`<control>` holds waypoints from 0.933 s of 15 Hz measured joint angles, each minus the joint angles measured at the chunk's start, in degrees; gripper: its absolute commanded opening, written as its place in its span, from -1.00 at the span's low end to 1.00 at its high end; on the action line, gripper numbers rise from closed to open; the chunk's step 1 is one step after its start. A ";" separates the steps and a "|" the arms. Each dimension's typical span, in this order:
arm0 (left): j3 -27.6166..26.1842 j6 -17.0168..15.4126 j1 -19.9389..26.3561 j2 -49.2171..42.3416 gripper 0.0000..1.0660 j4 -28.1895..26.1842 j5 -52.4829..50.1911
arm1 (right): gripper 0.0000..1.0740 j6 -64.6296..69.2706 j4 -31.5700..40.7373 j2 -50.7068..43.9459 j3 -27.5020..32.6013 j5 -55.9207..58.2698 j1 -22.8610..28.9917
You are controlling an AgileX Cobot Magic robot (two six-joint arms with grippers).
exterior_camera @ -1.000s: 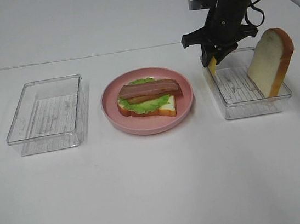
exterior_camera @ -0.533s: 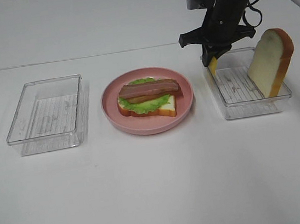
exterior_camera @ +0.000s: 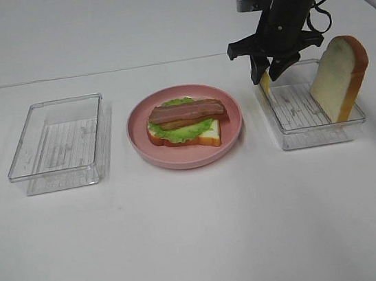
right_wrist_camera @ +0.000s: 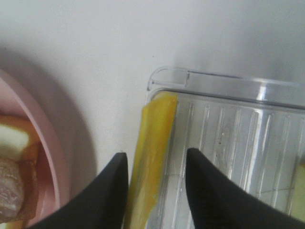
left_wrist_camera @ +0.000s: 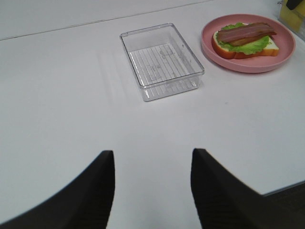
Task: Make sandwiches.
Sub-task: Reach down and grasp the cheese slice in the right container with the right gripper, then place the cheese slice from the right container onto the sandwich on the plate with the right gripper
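Observation:
On the pink plate [exterior_camera: 232,132] sits the open sandwich stack [exterior_camera: 184,121]: a bread slice, green lettuce [exterior_camera: 179,133] and bacon strips [exterior_camera: 186,111] on top. A yellow cheese slice [exterior_camera: 264,84] stands on edge against the near-plate wall of the right tray [exterior_camera: 312,136]. My right gripper [exterior_camera: 268,73] hangs just over it, open, its fingers astride the cheese slice [right_wrist_camera: 153,143] with a gap on one side. A second bread slice [exterior_camera: 340,79] leans upright at that tray's far side. My left gripper [left_wrist_camera: 152,191] is open and holds nothing, high over bare table.
An empty clear tray [exterior_camera: 60,145] lies left of the plate, also shown as the tray [left_wrist_camera: 162,59] in the left wrist view. The table edge runs close behind the left gripper. White tabletop surrounds everything.
The right gripper's jaws were pinched together on the cheese and have now spread apart. The cheese still leans on the tray wall. The left arm has not moved.

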 measured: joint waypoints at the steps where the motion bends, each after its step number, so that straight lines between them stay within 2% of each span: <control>1: 0.00 0.00 0.00 0.00 -0.08 0.00 0.00 | -0.25 0.00 0.00 -0.06 0.00 0.17 0.00; 4: 0.00 0.00 0.00 0.00 -0.08 0.00 0.00 | -0.33 0.00 0.29 -0.06 -1.60 1.32 0.00; 7: 0.00 0.00 0.00 0.00 -0.08 0.00 0.00 | -0.65 0.00 0.29 -0.06 -2.58 2.29 0.00; 8: 0.00 0.00 0.00 0.00 -0.08 0.00 0.00 | -0.89 0.00 0.29 -0.06 -2.64 2.92 0.00; 9: 0.00 0.00 0.00 0.00 -0.08 0.00 -0.06 | -1.00 0.00 0.29 -0.06 -2.64 3.15 0.00; 14: 0.00 0.00 0.00 0.00 -0.08 0.00 -0.06 | -1.00 -0.17 0.29 -2.01 -2.75 4.98 0.00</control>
